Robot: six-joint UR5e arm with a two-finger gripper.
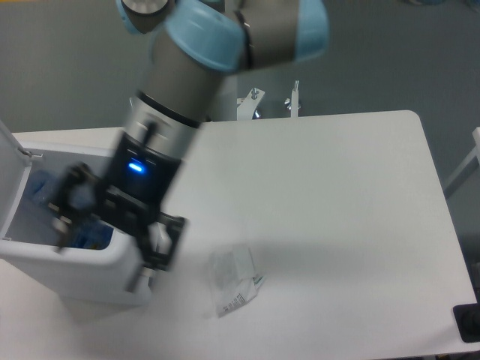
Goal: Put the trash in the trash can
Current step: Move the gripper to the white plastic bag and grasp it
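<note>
- Presently, item one: my pincer (101, 244), hanging over the near rim of the trash can (82, 274), blurred. Fingers appear spread apart with nothing between them; one dark finger (66, 221) over the opening, the other (161, 244) outside the near wall.
- Item two: trash can, white, lid (13, 176) tipped up at left. Something blue (94, 236) lies inside; I cannot tell what it is.
- Item three: crumpled whitish wrapper (234, 281) with printed label, lying flat on the table (337, 195), near the bin's right side but apart from it.
- Item four, my judgement: wrapper is the piece left to fetch.
- Handling note: lift clear of the rim before swinging right; come down square over the wrapper's bulkiest fold; close gently, since thin film slips and flattens.
</note>
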